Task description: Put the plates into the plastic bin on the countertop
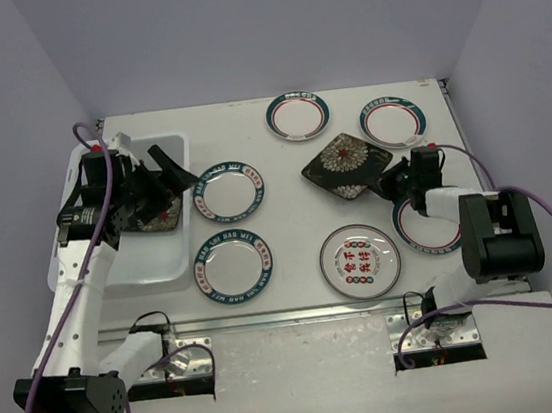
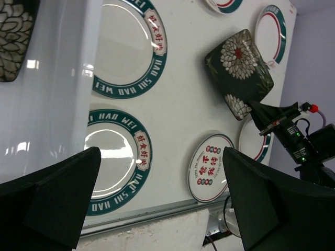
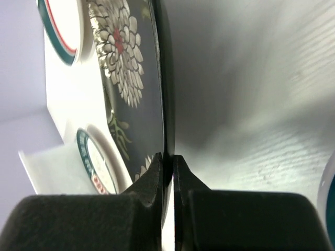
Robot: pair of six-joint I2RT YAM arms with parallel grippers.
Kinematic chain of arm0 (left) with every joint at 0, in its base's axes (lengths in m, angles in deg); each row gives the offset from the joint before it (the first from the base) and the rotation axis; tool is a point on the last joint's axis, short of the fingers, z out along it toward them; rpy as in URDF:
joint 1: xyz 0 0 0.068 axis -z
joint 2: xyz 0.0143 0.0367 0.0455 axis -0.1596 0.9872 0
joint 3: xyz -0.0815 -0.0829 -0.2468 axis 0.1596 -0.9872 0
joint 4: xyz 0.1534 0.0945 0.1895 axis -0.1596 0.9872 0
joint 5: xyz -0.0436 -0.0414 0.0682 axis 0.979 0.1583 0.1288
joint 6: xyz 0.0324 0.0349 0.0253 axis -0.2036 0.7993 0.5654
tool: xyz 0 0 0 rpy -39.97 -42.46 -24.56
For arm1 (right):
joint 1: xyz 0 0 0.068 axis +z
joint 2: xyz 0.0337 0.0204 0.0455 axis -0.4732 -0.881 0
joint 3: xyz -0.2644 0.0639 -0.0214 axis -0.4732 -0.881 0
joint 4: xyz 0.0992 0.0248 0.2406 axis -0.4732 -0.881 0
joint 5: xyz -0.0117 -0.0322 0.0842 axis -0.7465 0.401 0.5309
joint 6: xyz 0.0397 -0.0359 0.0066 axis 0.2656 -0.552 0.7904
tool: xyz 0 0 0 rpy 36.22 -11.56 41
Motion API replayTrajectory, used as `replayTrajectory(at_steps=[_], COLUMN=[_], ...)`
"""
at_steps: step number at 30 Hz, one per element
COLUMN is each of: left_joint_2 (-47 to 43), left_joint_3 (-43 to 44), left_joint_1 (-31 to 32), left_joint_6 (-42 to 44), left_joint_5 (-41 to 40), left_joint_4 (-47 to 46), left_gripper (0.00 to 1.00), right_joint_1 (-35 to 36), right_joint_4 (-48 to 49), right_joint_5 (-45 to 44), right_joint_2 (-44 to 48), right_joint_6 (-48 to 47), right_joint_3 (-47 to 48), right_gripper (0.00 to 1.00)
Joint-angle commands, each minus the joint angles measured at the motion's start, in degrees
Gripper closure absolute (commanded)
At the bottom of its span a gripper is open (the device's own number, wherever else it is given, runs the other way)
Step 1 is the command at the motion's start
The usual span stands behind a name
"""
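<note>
The right gripper (image 1: 389, 178) is pinched shut on the right edge of the black square flowered plate (image 1: 344, 165), mid-right on the table (image 1: 293, 265), with the plastic bin (image 1: 142, 260) well across to its left, beneath the spread-open left gripper (image 1: 164, 183).

Top external: fixed, high behind arm bases (image 1: 73, 398), looks down on whole countertop (image 1: 288, 180); bases at 6 o'clock.
Left wrist: mid-height over plastic bin (image 2: 52, 104) wall, looks down, frame top toward 12 o'clock.
Right wrist: very close, edge-on along black square plate (image 3: 131, 78), facing 10 o'clock.
All views share that plate and countertop around it.
</note>
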Motion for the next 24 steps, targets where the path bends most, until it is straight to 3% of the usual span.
replayTrajectory(at_steps=[1,7,12,17,19,21,24], left_joint_2=[3.8,15.07,20.82,23.5,23.24,23.06,22.84], left_joint_3=[3.53,11.7,14.59,14.51,13.29,12.67,12.42], left_joint_1=[1.62,8.0,11.78,13.69,14.07,14.33,14.4], left_joint_6=[0.79,5.43,8.37,8.52,7.84,7.07,6.76], left_joint_5=[8.63,13.11,12.41,12.5,13.55,13.95,13.86], left_joint_4=[-10.29,-12.43,-12.09,-11.81,-13.42,-14.4,-14.7], left_gripper=[0.0,0.0,0.0,0.08,0.22,0.46,0.71], right_joint_1=[0.53,5.55,9.6,13.43,13.7,13.7,13.71], right_joint_4=[0.03,-15.65,-20.91,-23.76,-23.52,-23.8,-23.77], right_joint_5=[15.4,28.64,35.94,37.56,38.43,39.34,40.09], right_joint_2=[6.25,9.13,11.55,12.88,13.44,13.79,14.29], right_joint_6=[-7.17,-15.72,-16.84,-18.75,-18.14,-18.26,-17.61], right_joint_3=[7.88,17.52,21.95,25.38,25.27,25.24,24.64], right_gripper=[1.0,1.0,1.0,1.0,1.0,1.0,1.0])
